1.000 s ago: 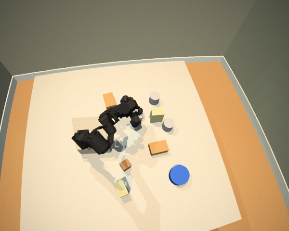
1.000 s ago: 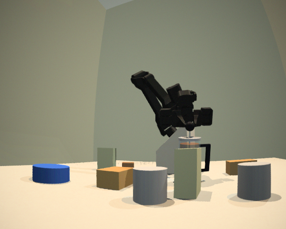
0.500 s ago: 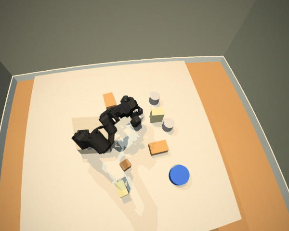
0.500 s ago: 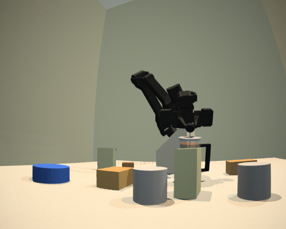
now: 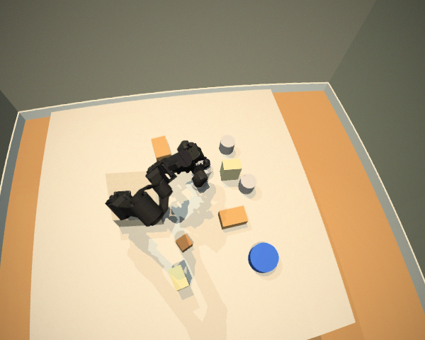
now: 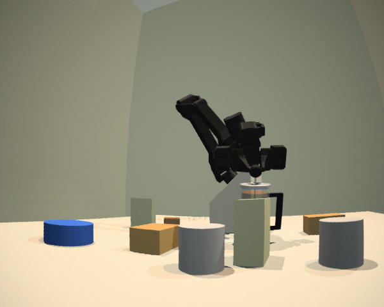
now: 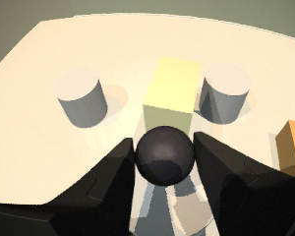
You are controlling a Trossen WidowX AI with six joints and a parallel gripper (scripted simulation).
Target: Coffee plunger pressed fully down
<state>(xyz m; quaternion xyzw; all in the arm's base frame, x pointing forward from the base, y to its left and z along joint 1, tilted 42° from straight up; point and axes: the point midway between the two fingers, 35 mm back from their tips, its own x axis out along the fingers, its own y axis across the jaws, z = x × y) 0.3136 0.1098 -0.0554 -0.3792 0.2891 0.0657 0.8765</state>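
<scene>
- Near the middle of the cream tabletop (image 5: 95,285), slightly toward its far edge, one glass coffee press (image 6: 255,194) stands upright with brown liquid inside and a black handle (image 6: 276,211) on one side.
- One black gripper (image 7: 163,153) is clamped on the round black plunger knob (image 7: 165,155), a finger (image 7: 111,184) pressing each side; in the exterior view the knob (image 6: 255,171) sits just above the press lid, with only a short bit of rod showing.
- One black arm (image 5: 157,183) reaches from its base (image 5: 132,206), left of centre, toward the press.
- Two grey cylinders: one (image 5: 227,144) toward the far edge, one (image 5: 247,183) nearer the middle, both on the right-edge side of the press.
- Two pale yellow-green blocks: one (image 5: 231,169) between the two cylinders and just beside the press, the other (image 5: 178,277) toward the near edge.
- Two orange blocks: one (image 5: 161,146) beyond the arm toward the far edge, one (image 5: 233,216) nearer the near edge than the press.
- One small brown cube (image 5: 184,242) lies between the arm base and the nearer yellow-green block.
- One flat blue disc (image 5: 263,257) sits toward the near right corner, well apart from the press.
</scene>
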